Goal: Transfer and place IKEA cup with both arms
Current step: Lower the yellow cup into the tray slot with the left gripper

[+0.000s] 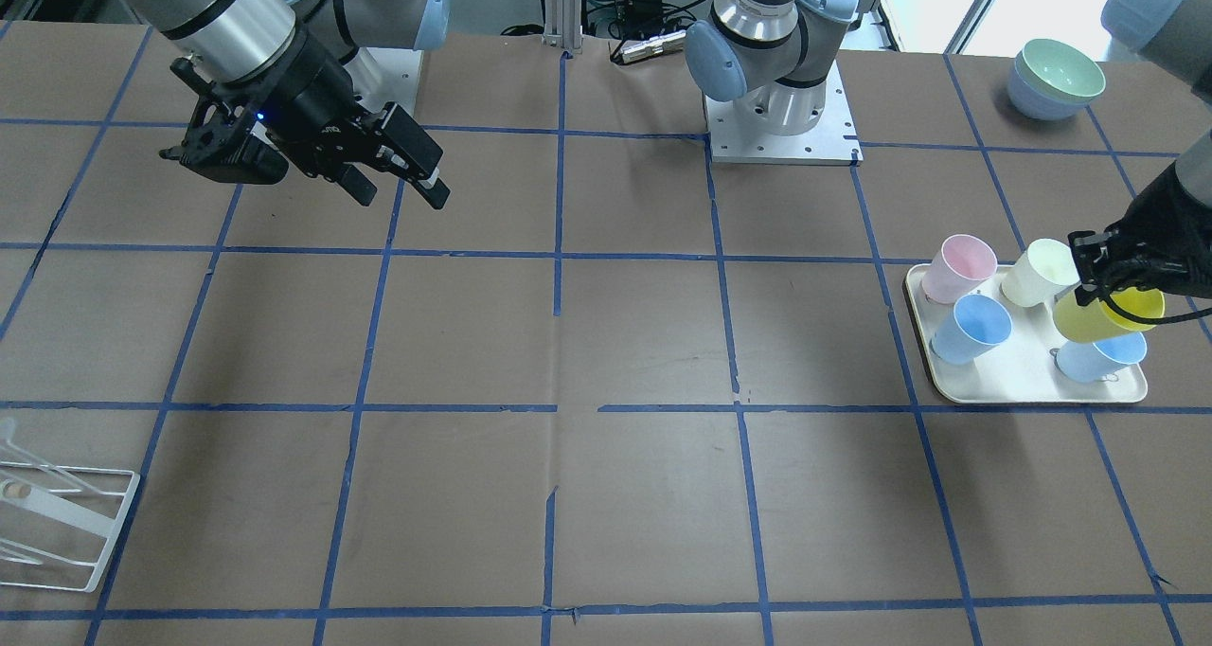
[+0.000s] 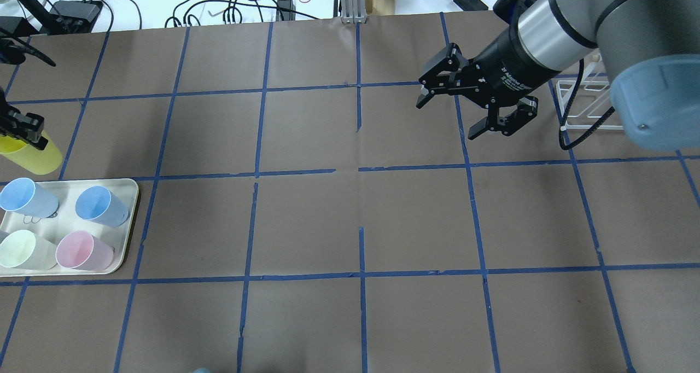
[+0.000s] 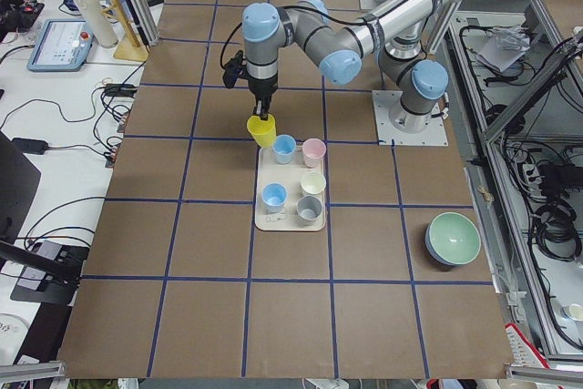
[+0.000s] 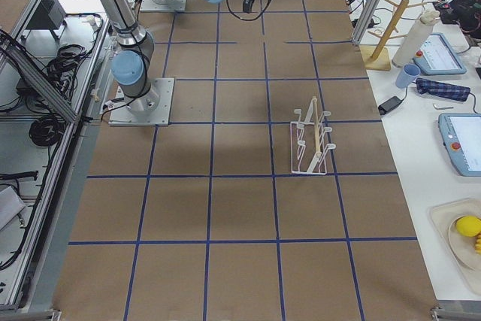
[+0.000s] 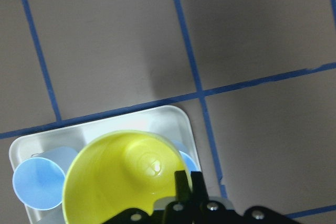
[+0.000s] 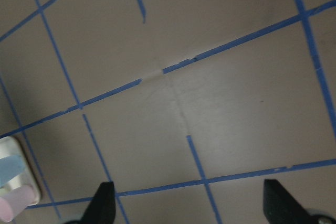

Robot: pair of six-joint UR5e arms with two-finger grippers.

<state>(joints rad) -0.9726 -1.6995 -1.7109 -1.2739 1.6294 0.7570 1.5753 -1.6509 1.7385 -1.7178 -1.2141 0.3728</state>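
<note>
Brown paper-covered counter (image 2: 306, 225) with a blue tape grid. Nearest the robot's base is the cream-white rectangular plastic tray (image 2: 128, 220). Its near row holds a pale cream-yellow plastic cup (image 2: 24, 250) and a pink plastic cup (image 2: 82, 251). Its far row holds two light blue plastic cups (image 2: 101, 206), all standing upright.

Above the tray's far outer corner is the bright yellow tapered plastic tumbler (image 1: 1108, 313). It is held up off the tray and looks tilted in the front-facing view. The black left gripper (image 1: 1098, 267) is clamped on its rim (wrist view shows one finger inside the mouth and one outside).

Further out and well apart from the tray, across the counter, hangs the black right gripper (image 2: 445, 120). Its jaws are spread wide with nothing between them, over bare paper.

Just past it, farthest from the tray, is a white wire rack (image 2: 585, 110).
</note>
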